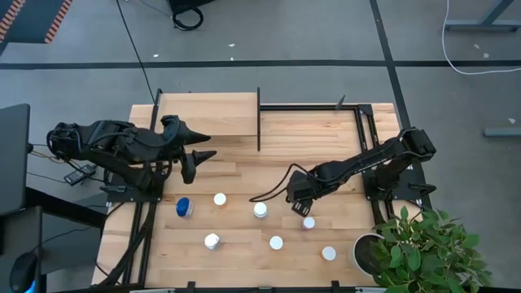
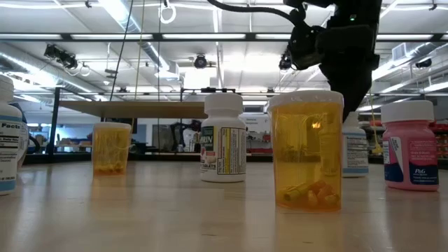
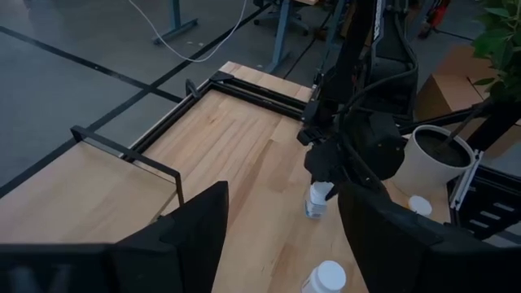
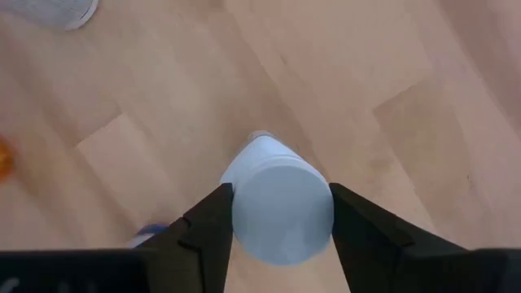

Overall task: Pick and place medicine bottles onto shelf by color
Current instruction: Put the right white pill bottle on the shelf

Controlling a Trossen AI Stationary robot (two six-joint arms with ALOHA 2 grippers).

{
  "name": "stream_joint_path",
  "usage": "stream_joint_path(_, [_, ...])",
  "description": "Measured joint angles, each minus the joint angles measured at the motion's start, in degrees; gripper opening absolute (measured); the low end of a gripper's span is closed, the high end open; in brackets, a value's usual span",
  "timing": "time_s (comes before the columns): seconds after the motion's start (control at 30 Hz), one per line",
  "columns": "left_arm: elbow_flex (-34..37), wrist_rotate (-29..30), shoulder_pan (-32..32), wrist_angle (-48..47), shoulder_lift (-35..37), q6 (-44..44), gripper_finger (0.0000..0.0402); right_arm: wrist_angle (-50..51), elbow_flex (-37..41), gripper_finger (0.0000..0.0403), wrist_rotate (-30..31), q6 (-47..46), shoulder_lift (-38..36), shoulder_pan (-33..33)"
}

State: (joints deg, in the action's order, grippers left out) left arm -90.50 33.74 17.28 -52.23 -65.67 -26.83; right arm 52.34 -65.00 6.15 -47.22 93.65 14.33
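My right gripper [image 1: 304, 205] reaches down at the table's middle right and is shut on a white-capped white bottle [image 1: 309, 222]. The bottle also shows in the left wrist view [image 3: 317, 199] and, behind an orange bottle [image 2: 306, 150], in the low view [image 2: 355, 150]. My left gripper [image 1: 198, 159] is open and empty and hovers at the table's left, near the raised light-wood shelf [image 1: 207, 114]. Other bottles stand upright on the tabletop: a blue-capped one [image 1: 184, 207], white-capped ones [image 1: 220, 198] [image 1: 260, 210] [image 1: 212, 240], and a pink one [image 2: 409, 143]. My right gripper pinches the bottle's white cap [image 4: 281, 212] between its two fingers, one on each side. The fingers come from above, pointing down. The bottle is upright, and in the low view its base seems to stand on the table.
A potted plant [image 1: 423, 244] in a white pot [image 3: 435, 159] stands at the near right corner. More bottles stand near it [image 1: 277, 242] [image 1: 329, 253]. A black frame [image 1: 358, 122] edges the far right of the table.
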Motion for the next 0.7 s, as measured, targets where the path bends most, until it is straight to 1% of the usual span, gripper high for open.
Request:
stream_joint_path(0.1, [0.0, 0.0, 0.0, -0.02, 0.0, 0.02, 0.0238, 1.18, -3.09, 0.0182, -0.89, -0.05, 0.0, -0.28])
stream_joint_path(0.2, [0.0, 0.02, 0.0, -0.12, 0.01, 0.41, 0.0235, 4.18, -8.62, 0.0185, -0.73, 1.38, 0.0, -1.25])
stream_joint_path(0.3, [0.0, -0.02, 0.0, -0.4, 0.49, 0.43, 0.0234, 5.68, -15.07, 0.0185, 1.45, 2.97, 0.0, -3.22])
stream_joint_path(0.43, [0.0, 0.03, 0.0, -0.37, 1.63, 0.37, 0.0233, 6.72, -22.26, 0.0185, 3.87, 6.01, 0.0, -7.38])
stream_joint_path(0.6, [0.0, 0.0, 0.0, -0.42, 2.17, 0.46, 0.0233, 6.82, -29.3, 0.0184, 4.97, 13.93, 0.25, -13.12])
stream_joint_path(0.7, [0.0, 0.02, 0.0, -0.63, 2.38, 0.48, 0.0233, 8.41, -35.44, 0.0184, 4.71, 20.36, 2.78, -16.19])
